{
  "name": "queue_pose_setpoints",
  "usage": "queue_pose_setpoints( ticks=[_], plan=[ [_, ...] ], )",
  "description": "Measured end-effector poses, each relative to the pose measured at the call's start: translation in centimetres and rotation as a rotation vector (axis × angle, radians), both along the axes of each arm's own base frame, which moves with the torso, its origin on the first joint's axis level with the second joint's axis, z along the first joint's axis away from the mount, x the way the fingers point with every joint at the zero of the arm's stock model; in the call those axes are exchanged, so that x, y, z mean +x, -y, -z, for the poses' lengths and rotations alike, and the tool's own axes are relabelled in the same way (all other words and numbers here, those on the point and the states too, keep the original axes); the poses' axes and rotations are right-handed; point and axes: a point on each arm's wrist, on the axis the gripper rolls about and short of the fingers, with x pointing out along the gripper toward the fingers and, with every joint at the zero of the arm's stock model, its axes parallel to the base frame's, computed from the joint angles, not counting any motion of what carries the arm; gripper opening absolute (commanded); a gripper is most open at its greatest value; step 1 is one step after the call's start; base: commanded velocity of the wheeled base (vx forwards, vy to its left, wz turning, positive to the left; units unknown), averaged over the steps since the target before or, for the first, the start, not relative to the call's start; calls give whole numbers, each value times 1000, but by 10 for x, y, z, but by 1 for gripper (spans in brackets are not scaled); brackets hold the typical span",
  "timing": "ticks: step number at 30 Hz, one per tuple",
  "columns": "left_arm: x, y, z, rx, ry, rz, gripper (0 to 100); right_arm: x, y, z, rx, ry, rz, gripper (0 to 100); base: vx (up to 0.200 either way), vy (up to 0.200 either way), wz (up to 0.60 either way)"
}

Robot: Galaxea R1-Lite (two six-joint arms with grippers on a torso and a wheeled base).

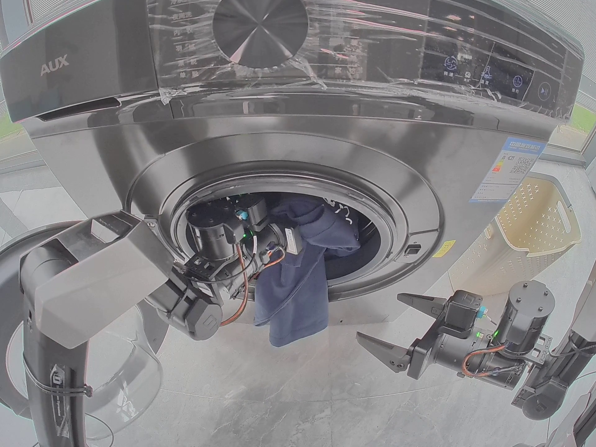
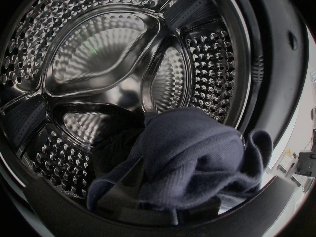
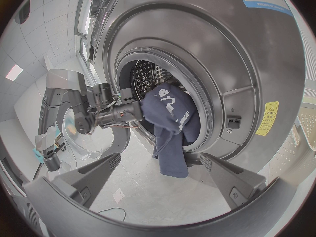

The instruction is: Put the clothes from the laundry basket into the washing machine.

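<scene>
Grey floor (image 1: 298,392) lies before washer (image 1: 434,175); shirt (image 1: 298,280) hangs half out its mouth, left gripper (image 2: 164,188) seemingly clamped on it; right gripper (image 1: 380,316) spread wide near basket (image 1: 534,231)

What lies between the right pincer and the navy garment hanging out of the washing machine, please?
Only bare grey floor separates the right pincer from the navy garment, in the head and right wrist views.

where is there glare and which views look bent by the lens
Head view: glare streaks on the plastic film, washing machine front bowed. Left wrist view: dim drum with bright reflections, navy garment dimly lit. Right wrist view: strongly curved, black corners.
</scene>
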Motion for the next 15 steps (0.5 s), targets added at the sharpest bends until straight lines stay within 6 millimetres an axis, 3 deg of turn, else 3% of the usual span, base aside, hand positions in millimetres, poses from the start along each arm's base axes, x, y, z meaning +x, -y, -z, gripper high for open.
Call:
queue_pose_setpoints(
  ticks=[15],
  plan=[
    [68,6,-11,-71,7,-122,0,0,0,2,-5,-6,-3,100,0,0,0]
  ],
)
